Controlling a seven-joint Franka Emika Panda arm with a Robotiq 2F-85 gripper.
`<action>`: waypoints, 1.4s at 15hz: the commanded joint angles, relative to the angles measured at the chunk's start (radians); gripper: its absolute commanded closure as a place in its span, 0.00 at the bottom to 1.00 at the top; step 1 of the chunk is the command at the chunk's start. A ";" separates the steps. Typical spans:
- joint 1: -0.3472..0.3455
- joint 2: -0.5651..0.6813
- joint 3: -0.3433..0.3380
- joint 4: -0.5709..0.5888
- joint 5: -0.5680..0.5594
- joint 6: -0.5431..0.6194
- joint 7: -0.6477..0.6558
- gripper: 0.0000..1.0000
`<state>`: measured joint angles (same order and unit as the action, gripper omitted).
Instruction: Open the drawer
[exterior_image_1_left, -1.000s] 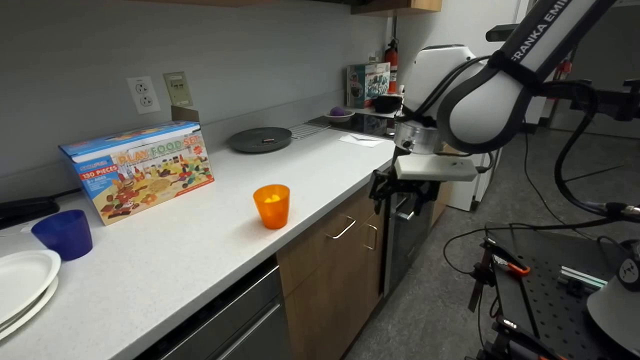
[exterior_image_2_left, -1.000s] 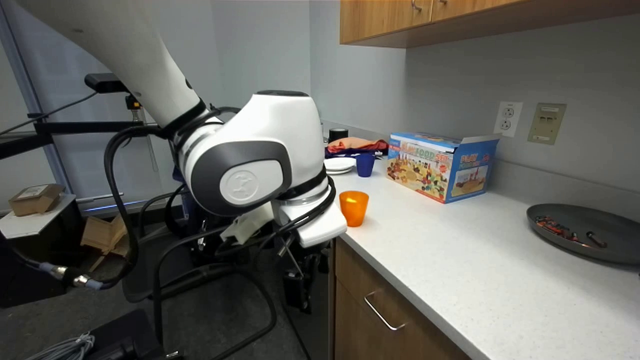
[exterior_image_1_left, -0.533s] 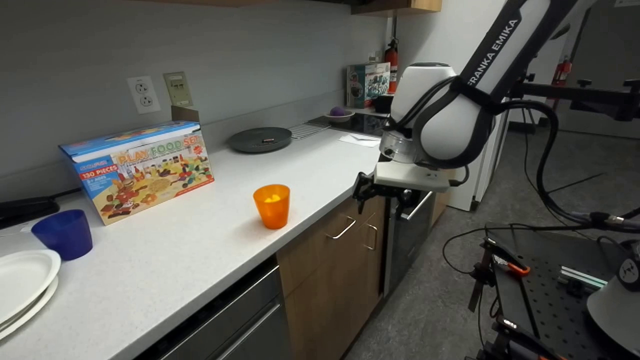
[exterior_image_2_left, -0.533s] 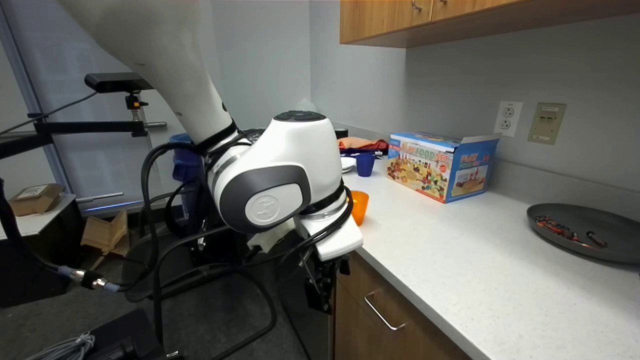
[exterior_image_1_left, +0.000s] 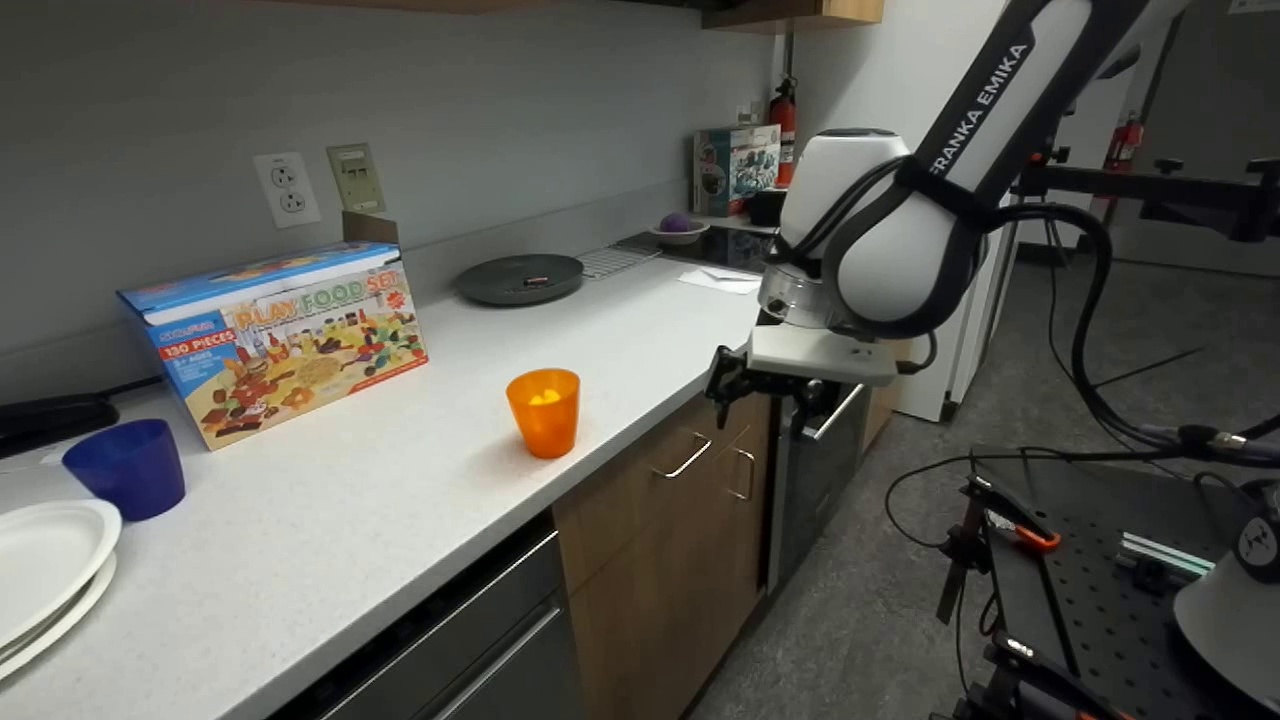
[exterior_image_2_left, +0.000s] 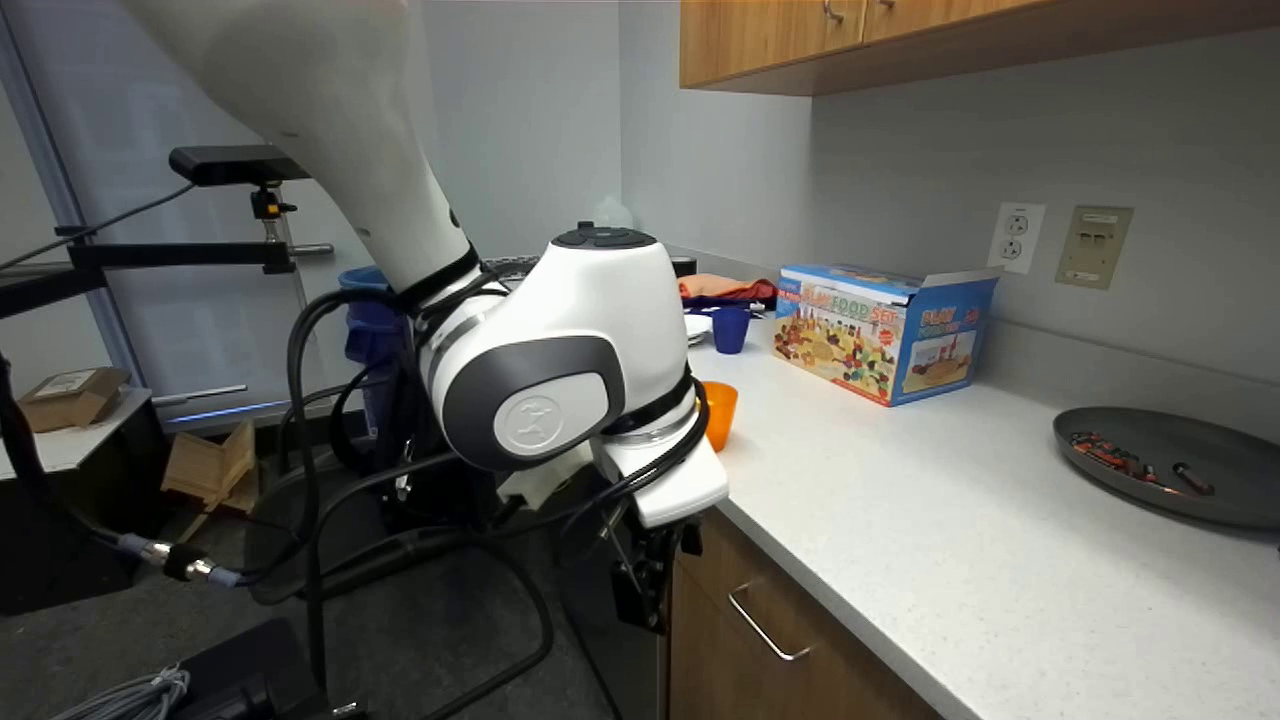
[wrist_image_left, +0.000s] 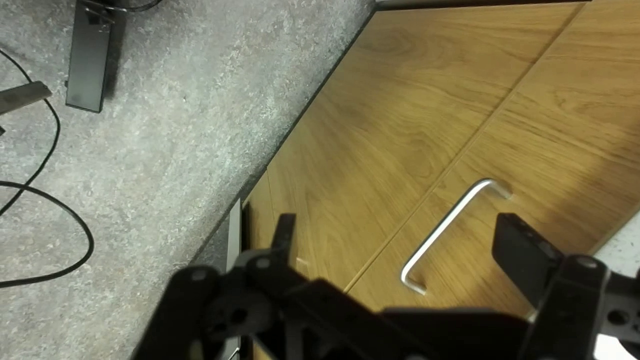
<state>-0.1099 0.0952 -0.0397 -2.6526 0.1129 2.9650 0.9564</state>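
Note:
The drawer (exterior_image_1_left: 610, 495) is a shallow brown wood front under the counter and is shut flush; it also shows in an exterior view (exterior_image_2_left: 715, 555) and the wrist view (wrist_image_left: 540, 135). Its silver bar handle (exterior_image_1_left: 688, 460) shows in both exterior views (exterior_image_2_left: 762, 632) and in the wrist view (wrist_image_left: 445, 227). My gripper (exterior_image_1_left: 762, 412) is open and empty, pointing down in front of the cabinets near the counter edge. In the wrist view my gripper (wrist_image_left: 397, 225) has its fingers wide apart, with the handle seen between them, nearer the right finger. No contact with the handle shows.
An orange cup (exterior_image_1_left: 545, 415) stands near the counter edge above the drawer. The taller brown cabinet door (exterior_image_1_left: 650, 600) is below. A grey drawer front (exterior_image_1_left: 500, 640) is beside it. A food-set box (exterior_image_1_left: 300, 340), blue cup (exterior_image_1_left: 130, 470) and dark pan (exterior_image_1_left: 520, 280) are on the counter (exterior_image_1_left: 400, 520).
My arm and open gripper have moved closer to the cabinets and the drawer handle, mostly in the earlier half second. Since then they have hardly moved. The drawer has not moved.

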 joint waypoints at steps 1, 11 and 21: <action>0.030 0.038 -0.047 -0.014 0.021 0.058 -0.002 0.00; -0.063 0.221 0.070 0.040 0.141 0.265 -0.003 0.00; -0.189 0.401 0.143 0.183 0.111 0.373 0.014 0.00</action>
<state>-0.2386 0.4344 0.0649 -2.5328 0.2298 3.3052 0.9571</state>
